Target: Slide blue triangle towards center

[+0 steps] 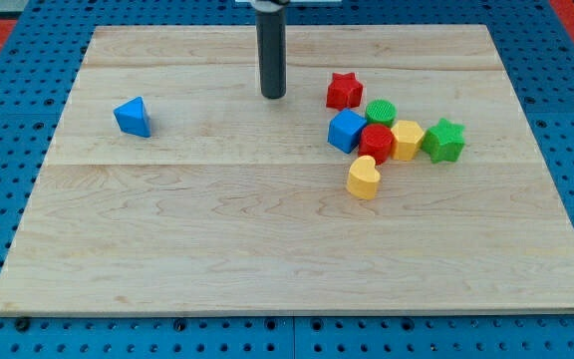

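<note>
The blue triangle (134, 117) lies alone on the wooden board (267, 239), at the view's left, upper half. My tip (273, 96) rests on the board near the top centre, well to the right of the blue triangle and a little above its level. Nothing touches the tip. The rod rises straight up out of the view's top.
A cluster sits at the view's right: red star (344, 91), green round block (381, 111), blue cube (347, 131), red block (376, 143), yellow hexagon (407, 140), green star (444, 141), yellow heart (364, 179). Blue pegboard surrounds the board.
</note>
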